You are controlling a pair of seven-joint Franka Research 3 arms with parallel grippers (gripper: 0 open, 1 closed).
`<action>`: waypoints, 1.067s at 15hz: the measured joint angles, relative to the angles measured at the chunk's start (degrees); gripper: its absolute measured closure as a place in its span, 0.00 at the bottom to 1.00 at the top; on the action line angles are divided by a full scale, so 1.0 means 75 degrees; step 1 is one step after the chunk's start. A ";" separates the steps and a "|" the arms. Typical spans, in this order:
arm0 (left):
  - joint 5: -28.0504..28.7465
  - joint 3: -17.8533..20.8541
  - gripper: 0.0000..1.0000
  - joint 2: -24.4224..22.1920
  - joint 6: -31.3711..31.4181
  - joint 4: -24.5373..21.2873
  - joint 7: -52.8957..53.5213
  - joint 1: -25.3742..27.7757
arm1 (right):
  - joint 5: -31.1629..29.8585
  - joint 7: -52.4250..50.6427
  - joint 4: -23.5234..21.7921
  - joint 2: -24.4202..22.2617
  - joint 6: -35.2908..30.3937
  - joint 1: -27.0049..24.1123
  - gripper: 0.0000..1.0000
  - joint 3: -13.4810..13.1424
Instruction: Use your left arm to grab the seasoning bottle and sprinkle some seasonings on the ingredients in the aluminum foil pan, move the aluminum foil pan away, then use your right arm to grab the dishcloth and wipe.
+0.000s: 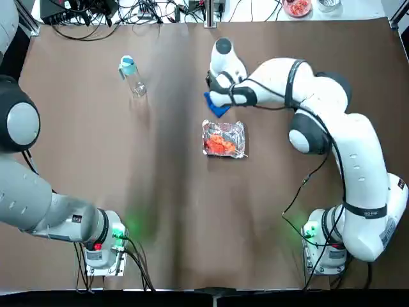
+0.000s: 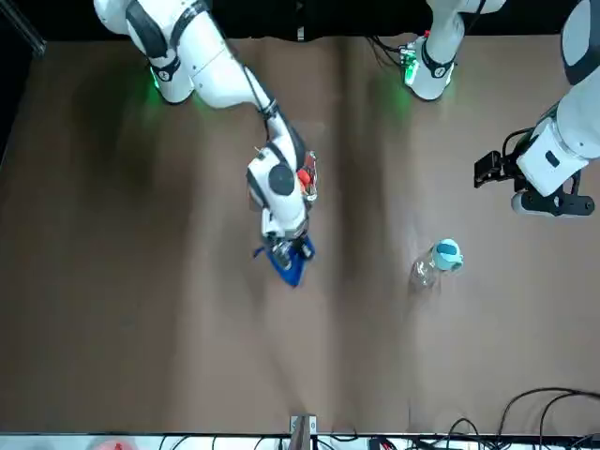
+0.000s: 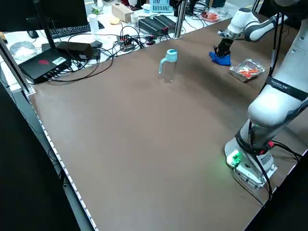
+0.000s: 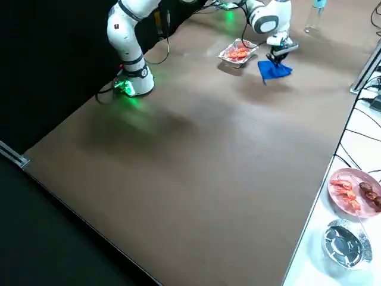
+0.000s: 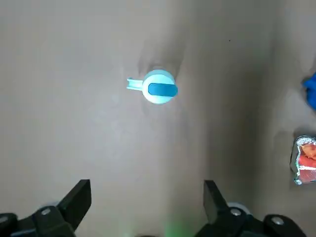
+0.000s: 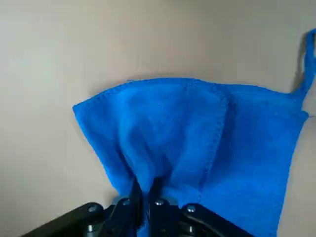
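Wipe step, by the look of it: right gripper (image 6: 145,185) has bunched dishcloth (image 6: 247,143) pinched between fingers, far-middle of table (image 1: 172,211)
Keep the pinch firm, lay the loose cloth flat, press lightly, use short level strokes; foil pan (image 1: 238,130) sits just on cloth's near side, so steer clear or it may get bumped; seasoning bottle (image 3: 168,69) upright, far left; left gripper (image 5: 147,186) spread, idle over left side

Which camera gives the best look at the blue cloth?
The right wrist view: the dishcloth fills much of it, pinched in the right gripper. The top and left wrist views show only part; the front, left side and right side views show it small, beneath the arm.
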 joint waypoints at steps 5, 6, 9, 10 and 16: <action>0.0000 -0.0003 0.00 0.0000 -0.0006 -0.0002 0.0000 0.0001 | -0.0085 -0.0962 0.0149 -0.0008 -0.0580 -0.1109 0.92 0.0021; 0.0000 -0.0003 0.00 0.0000 -0.0006 -0.0002 0.0000 0.0001 | -0.0085 -0.1028 0.0167 -0.0009 -0.0667 -0.1188 0.92 0.0047; 0.0000 -0.0005 0.00 0.0000 -0.0006 -0.0004 0.0000 0.0003 | -0.0136 -0.0591 0.0176 -0.0004 -0.0626 -0.0840 0.92 0.0120; 0.0000 -0.0005 0.00 0.0000 -0.0006 -0.0004 0.0000 0.0004 | -0.0137 -0.0193 0.0174 0.0009 -0.0466 -0.0556 0.92 0.0128; 0.0000 -0.0006 0.00 0.0000 -0.0006 -0.0005 0.0000 0.0005 | -0.0163 0.1692 0.0168 0.0119 0.0143 0.0560 0.92 0.0088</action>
